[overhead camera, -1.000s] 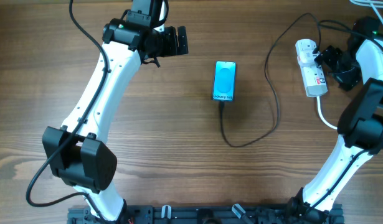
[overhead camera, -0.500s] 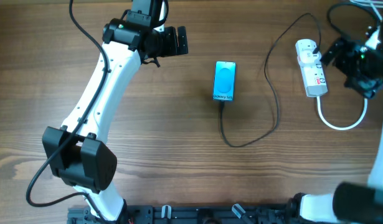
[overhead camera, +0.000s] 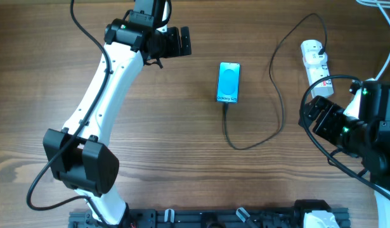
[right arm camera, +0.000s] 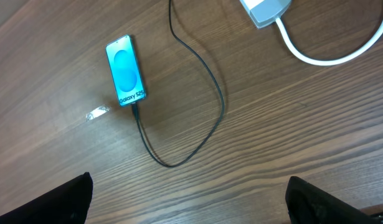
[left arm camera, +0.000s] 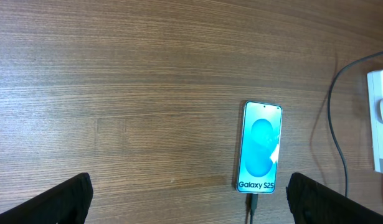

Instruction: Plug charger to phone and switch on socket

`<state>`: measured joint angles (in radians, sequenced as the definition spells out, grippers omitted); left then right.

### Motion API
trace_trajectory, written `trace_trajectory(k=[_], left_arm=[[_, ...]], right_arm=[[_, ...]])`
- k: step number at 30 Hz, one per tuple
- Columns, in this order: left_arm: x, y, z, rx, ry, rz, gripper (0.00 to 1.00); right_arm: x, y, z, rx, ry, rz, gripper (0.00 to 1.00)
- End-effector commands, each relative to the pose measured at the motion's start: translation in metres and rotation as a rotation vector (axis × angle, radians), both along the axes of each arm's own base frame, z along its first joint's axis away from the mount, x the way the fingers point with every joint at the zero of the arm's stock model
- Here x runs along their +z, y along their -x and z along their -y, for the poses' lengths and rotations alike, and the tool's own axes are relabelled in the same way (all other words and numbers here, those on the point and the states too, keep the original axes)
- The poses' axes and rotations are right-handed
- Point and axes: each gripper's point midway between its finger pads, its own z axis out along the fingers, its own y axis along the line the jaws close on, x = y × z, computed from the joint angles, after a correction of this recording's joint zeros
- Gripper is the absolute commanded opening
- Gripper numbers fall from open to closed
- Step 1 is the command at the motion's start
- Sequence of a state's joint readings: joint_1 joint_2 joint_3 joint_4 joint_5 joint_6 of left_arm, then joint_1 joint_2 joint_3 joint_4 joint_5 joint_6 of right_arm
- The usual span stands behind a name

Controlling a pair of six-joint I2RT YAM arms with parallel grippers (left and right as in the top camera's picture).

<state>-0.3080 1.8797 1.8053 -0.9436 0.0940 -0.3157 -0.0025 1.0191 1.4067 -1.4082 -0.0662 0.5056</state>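
The phone [overhead camera: 228,82] lies flat mid-table, teal screen up; it also shows in the left wrist view [left arm camera: 261,147] and right wrist view [right arm camera: 126,70]. The charger cable [overhead camera: 278,107] runs from the phone's lower edge, where its connector sits, in a loop up to the white adapter in the socket [overhead camera: 316,68] at the right; the cable shows in the right wrist view too [right arm camera: 211,81]. My left gripper [overhead camera: 182,42] is open and empty, left of the phone. My right gripper [overhead camera: 318,117] is open and empty, raised below the socket.
The socket's thick white cord [right arm camera: 328,53] curves away from its grey end [right arm camera: 266,10]. A small patch of glare shows left of the phone. A black rail [overhead camera: 201,218] runs along the near table edge.
My right arm has pulled back from the socket towards the near right and risen. The left arm, phone and cable have not moved.
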Motion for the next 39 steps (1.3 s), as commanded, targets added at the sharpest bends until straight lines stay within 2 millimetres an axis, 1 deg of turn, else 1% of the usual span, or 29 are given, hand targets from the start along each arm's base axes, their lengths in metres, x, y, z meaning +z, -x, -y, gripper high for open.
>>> trace_trajectory(k=[1,6,8,11,12,13,14,16,17,18,19,20,21,23,24,25,27,29,32,33,36,39], left_arm=[[-0.003,0.001,-0.001,-0.010,-0.018,-0.002,1.00],[-0.003,0.001,-0.001,-0.010,-0.018,-0.002,1.00],[-0.003,0.001,-0.001,-0.010,-0.018,-0.001,1.00],[-0.003,0.001,-0.001,-0.010,-0.018,-0.002,1.00],[-0.003,0.001,-0.001,-0.010,-0.018,-0.002,1.00],[-0.003,0.001,-0.001,-0.010,-0.018,-0.002,1.00],[-0.003,0.001,-0.001,-0.010,-0.018,-0.002,1.00],[-0.003,0.001,-0.001,-0.010,-0.018,-0.002,1.00],[-0.003,0.001,-0.001,-0.010,-0.018,-0.002,1.00],[-0.003,0.001,-0.001,-0.010,-0.018,-0.002,1.00],[-0.003,0.001,-0.001,-0.010,-0.018,-0.001,1.00],[-0.003,0.001,-0.001,-0.010,-0.018,-0.002,1.00],[-0.003,0.001,-0.001,-0.010,-0.018,-0.002,1.00],[-0.003,0.001,-0.001,-0.010,-0.018,-0.002,1.00],[-0.003,0.001,-0.001,-0.010,-0.018,-0.002,1.00],[-0.003,0.001,-0.001,-0.010,-0.018,-0.002,1.00],[-0.003,0.001,-0.001,-0.010,-0.018,-0.002,1.00],[-0.003,0.001,-0.001,-0.010,-0.018,-0.002,1.00],[-0.003,0.001,-0.001,-0.010,-0.018,-0.002,1.00],[-0.003,0.001,-0.001,-0.010,-0.018,-0.002,1.00],[-0.003,0.001,-0.001,-0.010,-0.018,-0.002,1.00],[-0.003,0.001,-0.001,-0.010,-0.018,-0.002,1.00]], right_arm=[[-0.009,-0.006,0.003,-0.024,0.008,-0.038,0.99],[-0.027,-0.017,0.003,-0.022,0.010,-0.127,1.00],[-0.036,-0.023,-0.004,-0.004,-0.024,-0.171,1.00],[-0.049,-0.031,-0.007,0.016,-0.034,-0.228,1.00],[-0.047,-0.034,-0.008,0.041,-0.027,-0.210,1.00],[-0.042,-0.038,-0.008,0.065,-0.014,-0.170,1.00],[-0.028,-0.043,-0.009,0.106,0.009,-0.079,1.00],[-0.005,-0.042,-0.013,0.162,0.040,0.044,1.00],[0.018,-0.033,-0.017,0.201,0.062,0.161,1.00],[0.031,-0.026,-0.019,0.209,0.068,0.226,1.00],[0.044,-0.013,-0.019,0.211,0.070,0.317,0.99],[0.048,-0.002,-0.019,0.212,0.073,0.376,1.00],[0.041,0.017,-0.019,0.241,0.105,0.465,0.99],[0.034,0.025,-0.026,0.352,0.161,0.546,1.00],[0.031,0.029,-0.037,0.475,0.214,0.622,1.00],[0.027,0.031,-0.044,0.558,0.260,0.700,0.99],[0.017,0.028,-0.045,0.549,0.271,0.755,0.99],[0.004,0.017,-0.048,0.548,0.274,0.836,1.00],[-0.008,0.002,-0.049,0.533,0.298,0.957,1.00],[-0.011,-0.001,-0.049,0.529,0.306,0.983,1.00],[-0.031,-0.011,-0.050,0.511,0.341,1.117,1.00],[-0.042,-0.015,-0.049,0.494,0.360,1.187,1.00]])
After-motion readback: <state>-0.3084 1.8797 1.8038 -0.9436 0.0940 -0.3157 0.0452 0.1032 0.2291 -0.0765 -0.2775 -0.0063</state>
